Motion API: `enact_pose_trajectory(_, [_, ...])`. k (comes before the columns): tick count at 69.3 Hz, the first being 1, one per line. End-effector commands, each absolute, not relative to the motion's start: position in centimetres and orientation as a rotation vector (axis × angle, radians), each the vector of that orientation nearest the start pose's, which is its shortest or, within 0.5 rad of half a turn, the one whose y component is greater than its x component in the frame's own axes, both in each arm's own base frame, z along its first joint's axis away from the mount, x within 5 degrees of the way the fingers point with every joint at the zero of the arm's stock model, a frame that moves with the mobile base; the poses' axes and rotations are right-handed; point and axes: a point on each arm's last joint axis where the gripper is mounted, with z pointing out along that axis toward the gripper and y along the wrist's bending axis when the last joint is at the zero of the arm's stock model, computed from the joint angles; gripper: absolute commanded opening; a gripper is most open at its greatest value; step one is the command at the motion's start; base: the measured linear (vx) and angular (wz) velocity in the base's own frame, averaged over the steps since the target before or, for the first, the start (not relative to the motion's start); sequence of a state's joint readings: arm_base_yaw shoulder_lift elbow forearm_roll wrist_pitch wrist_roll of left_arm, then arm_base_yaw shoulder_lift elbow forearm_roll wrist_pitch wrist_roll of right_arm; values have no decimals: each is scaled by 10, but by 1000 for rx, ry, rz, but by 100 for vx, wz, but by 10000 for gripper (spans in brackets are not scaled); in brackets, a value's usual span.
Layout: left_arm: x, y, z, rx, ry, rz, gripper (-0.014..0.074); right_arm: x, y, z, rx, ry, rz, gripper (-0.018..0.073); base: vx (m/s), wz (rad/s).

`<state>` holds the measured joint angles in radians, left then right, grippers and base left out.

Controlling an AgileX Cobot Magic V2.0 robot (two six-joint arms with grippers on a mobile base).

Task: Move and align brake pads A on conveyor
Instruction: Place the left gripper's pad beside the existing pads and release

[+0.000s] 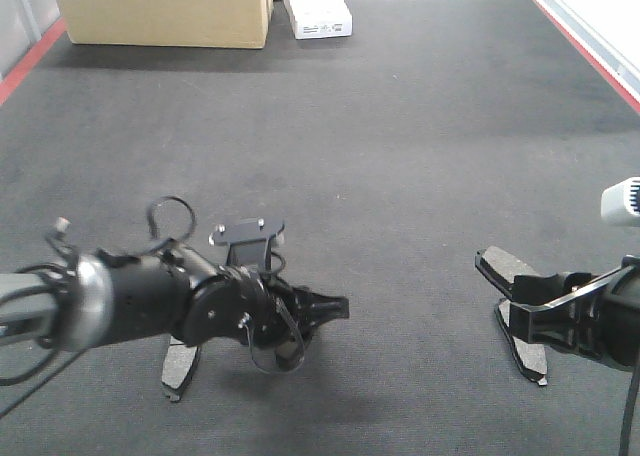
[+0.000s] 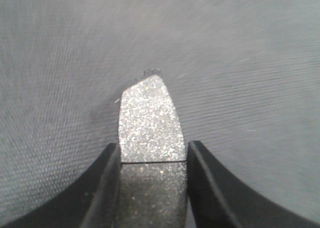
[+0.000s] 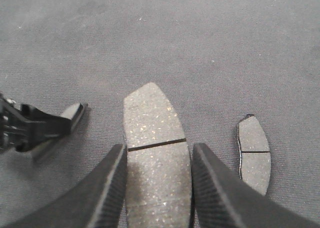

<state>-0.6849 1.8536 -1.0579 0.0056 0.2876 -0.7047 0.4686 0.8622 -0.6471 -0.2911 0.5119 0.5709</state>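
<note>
**Both arms carrying pads, two already down on the belt**

The task looks about half done, as a judgement from how things lie. Each arm grips one pad, and each has a second pad lying flat on the conveyor close by.

The left gripper has its jaws clenched on a pad; the left wrist view shows the pad squeezed between them, long axis running straight out ahead of the gripper over bare belt. Another pad lies just below that arm, mostly hidden by it.

The right gripper likewise clamps a pad, whose long axis runs out straight ahead of the jaws, groove crosswise. Beside it lies the fourth pad, its long axis nearly parallel to the held one.

Left to do: set both held pads down and line all four up. Whether the resting two already sit at their final places cannot be told.
</note>
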Motion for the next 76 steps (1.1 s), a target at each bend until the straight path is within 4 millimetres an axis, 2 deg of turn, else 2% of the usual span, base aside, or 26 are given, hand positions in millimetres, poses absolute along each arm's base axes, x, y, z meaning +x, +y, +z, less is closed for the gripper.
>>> enact_pose_trajectory(1, [294,-241,186,-42,2528,-609,31,160,67,317,-110,2085,326,67,0,0])
enact_pose_trajectory(30, [292,-240,183,-96,2566,-598,32,160,67,317,-110,2085,326,67,0,0])
enact_pose_trajectory(41, [289,-238,181,-98,2608,-563,60,160,67,317,-110,2085,326,67,0,0])
enact_pose_trajectory(76, [287,-235,178,-104,2651,-529,379,160,67,317,-110,2085,326,67,0,0])
